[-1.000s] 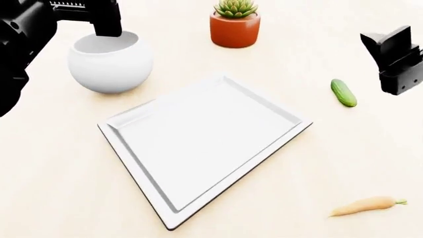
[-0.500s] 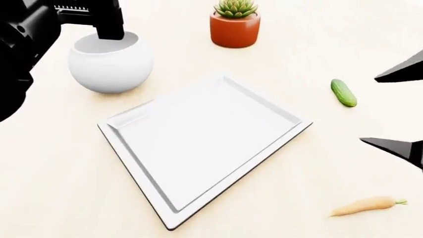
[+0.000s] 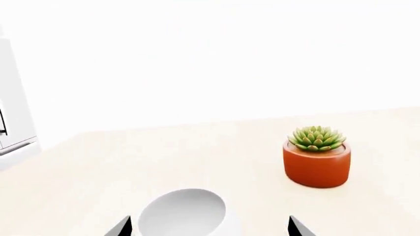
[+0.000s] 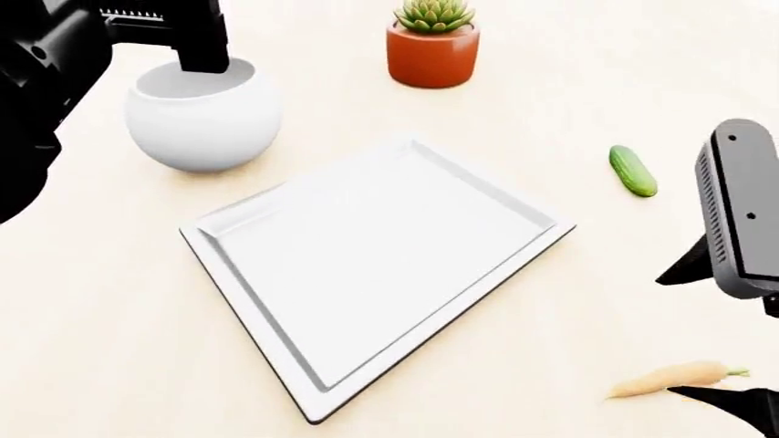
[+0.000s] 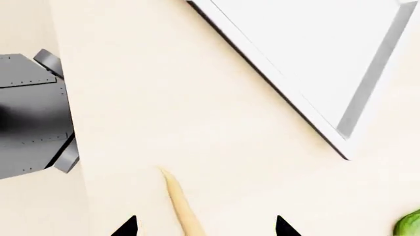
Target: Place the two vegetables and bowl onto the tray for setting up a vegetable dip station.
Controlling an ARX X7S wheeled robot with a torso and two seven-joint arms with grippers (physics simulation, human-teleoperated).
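Left wrist view – bowl (image 3: 182,212): seen at the lower middle of the frame, its mouth lying between the two dark fingertips (image 3: 120,227) of the left hand (image 3: 208,227); the fingers are spread apart and no contact with the bowl can be made out.
Left wrist view – plant pot (image 3: 317,162): found right of centre on the tabletop (image 3: 131,157), well apart from the bowl.
Head view – bowl (image 4: 203,114): placed at the upper left, off the tray, with the left hand (image 4: 182,41) hanging over its rim.
Head view – tray (image 4: 378,246): set in the middle of the frame, nothing lying on it.
Head view – cucumber (image 4: 632,170): left at the right, beside the tray, untouched.
Head view – carrot (image 4: 677,377): left at the lower right, near the right hand (image 4: 718,333), whose fingers are held wide.
Right wrist view – carrot (image 5: 182,204): shown at the lower middle, its tapered end lying between the two spread fingertips of the right hand (image 5: 204,227); not gripped.
Right wrist view – tray (image 5: 321,64): seen at the upper right, bare.
Right wrist view – cucumber (image 5: 409,224): only a green edge at the lower right corner.
Progress: nothing is on the tray yet; bowl, carrot and cucumber all remain to be moved.
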